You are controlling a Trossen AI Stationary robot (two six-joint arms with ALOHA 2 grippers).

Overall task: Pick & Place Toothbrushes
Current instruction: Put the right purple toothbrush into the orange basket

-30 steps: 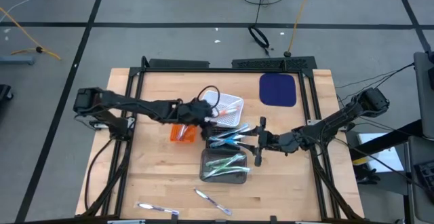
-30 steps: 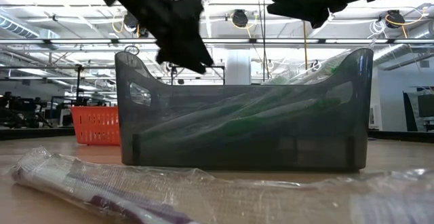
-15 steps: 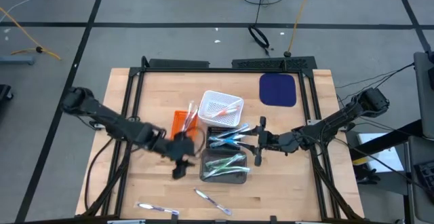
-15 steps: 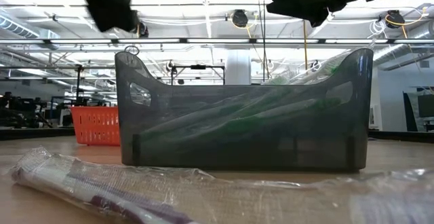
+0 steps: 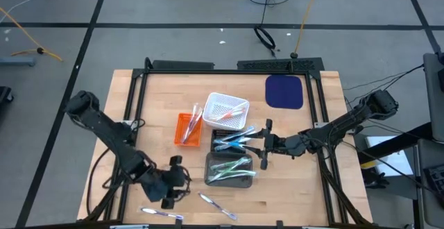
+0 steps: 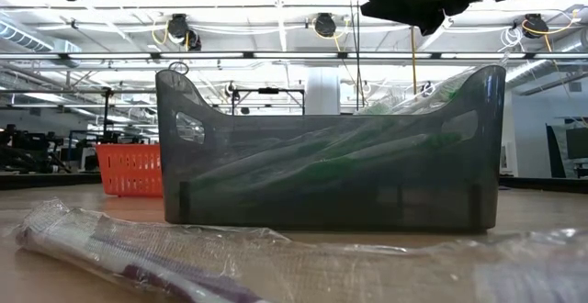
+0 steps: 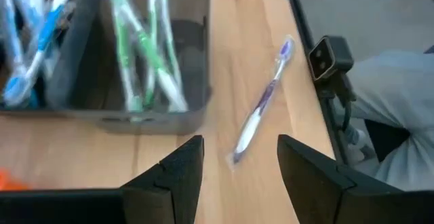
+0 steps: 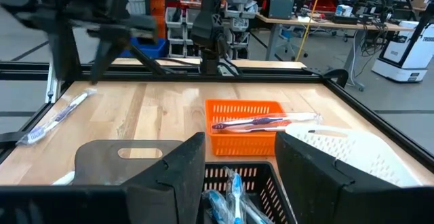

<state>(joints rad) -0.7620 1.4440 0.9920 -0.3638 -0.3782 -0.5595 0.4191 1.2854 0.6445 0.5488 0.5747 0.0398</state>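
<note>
Set on a wooden table (image 5: 152,104) with four containers clustered mid-table. Reaching in from the left side, toward the near edge: the left gripper (image 5: 171,187), jaws part open and holding nothing. Parked at mid-table, just beside the containers on the right: the right gripper (image 5: 264,146), jaws also apart and empty.

Sorted so far by colour, judging from the contents: green toothbrushes (image 5: 232,166) in the grey tray (image 5: 229,182), blue toothbrushes (image 5: 232,142) in the dark tray (image 5: 216,133) behind it, two more in the orange basket (image 5: 182,137), and a white basket (image 5: 220,103) at the back.

Left out on the bare wood near the front edge: a purple toothbrush (image 5: 217,206) in clear wrap, and a second loose toothbrush (image 5: 161,215) further left.

Looks like the approach to a fresh pick, with the left arm doing the work. Seen from the left wrist, lying ahead of the open fingers, a little beyond them and not touching, slanted across the gap rather than square to it: probably that same purple toothbrush, though hard to match between views for certain.

Calls next for moving forward over the handle, turning the wrist so the fingers straddle it crosswise, lowering to the wood and closing.
</note>
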